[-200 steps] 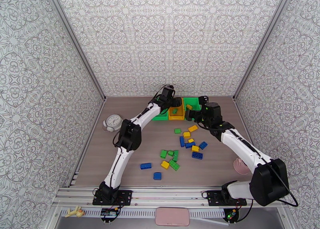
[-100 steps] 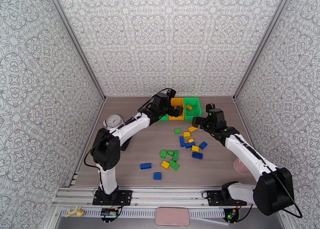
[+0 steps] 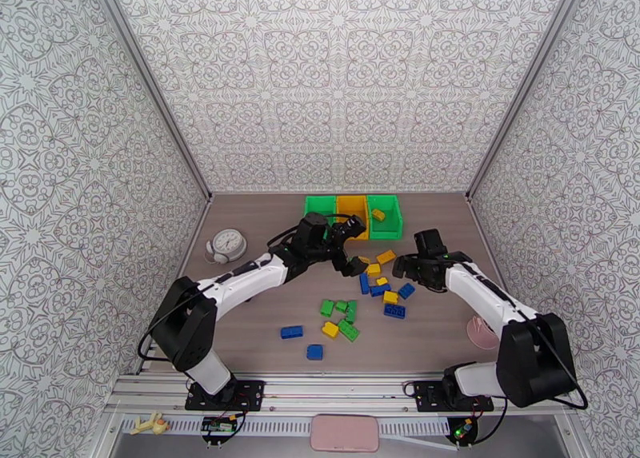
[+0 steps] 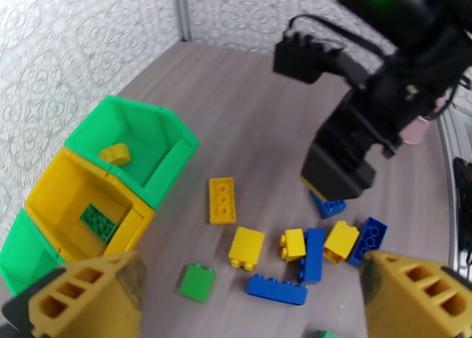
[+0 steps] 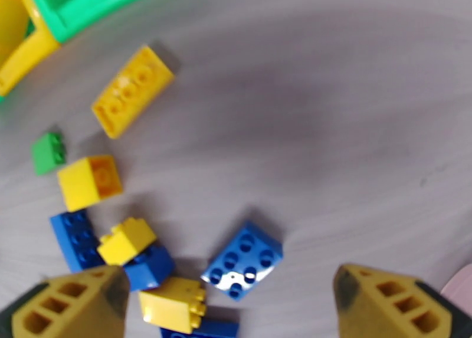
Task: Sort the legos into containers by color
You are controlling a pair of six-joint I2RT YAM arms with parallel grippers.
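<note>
Yellow fingers of left gripper (image 4: 251,295) and right gripper (image 5: 230,304) are spread wide, holding nothing, both moved back from containers (image 3: 352,205) to legos (image 3: 390,297).

Glossy plastic legos (image 4: 222,200), smooth plastic containers (image 4: 172,161), matt woodgrain table (image 4: 248,109)

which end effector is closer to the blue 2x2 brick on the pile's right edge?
Right. The right end effector hangs open by the blue brick; the left end effector is open farther left, by the yellow bin.
</note>
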